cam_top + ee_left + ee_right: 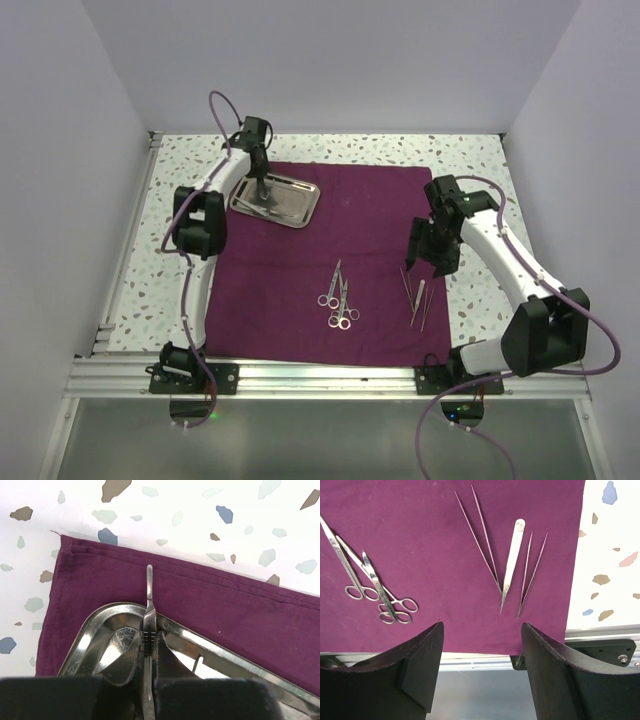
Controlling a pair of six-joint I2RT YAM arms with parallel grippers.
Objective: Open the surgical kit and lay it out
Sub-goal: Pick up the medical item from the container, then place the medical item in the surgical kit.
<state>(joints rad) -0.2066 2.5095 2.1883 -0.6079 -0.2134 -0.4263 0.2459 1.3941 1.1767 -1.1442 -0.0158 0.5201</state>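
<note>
Left end effector (149, 649) grips slim steel instrument (149, 587) over tray (82, 645); right end effector (481, 645) open.

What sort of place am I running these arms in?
Most likely a robot test bench, not a real operating room: plain white walls box in a speckled table, and the arms are bolted to a metal rail at its edge.

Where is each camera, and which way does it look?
Top camera: above and behind the arms, looking down on the purple cloth; both arms show.
Left wrist camera: on the left arm, looking down at the steel tray; the left claw pinches a thin tool.
Right wrist camera: on the right arm, looking down at scissors and tweezers; the open right claw shows.
Shared: top and right wrist cameras both see the scissors and tweezers.
</note>
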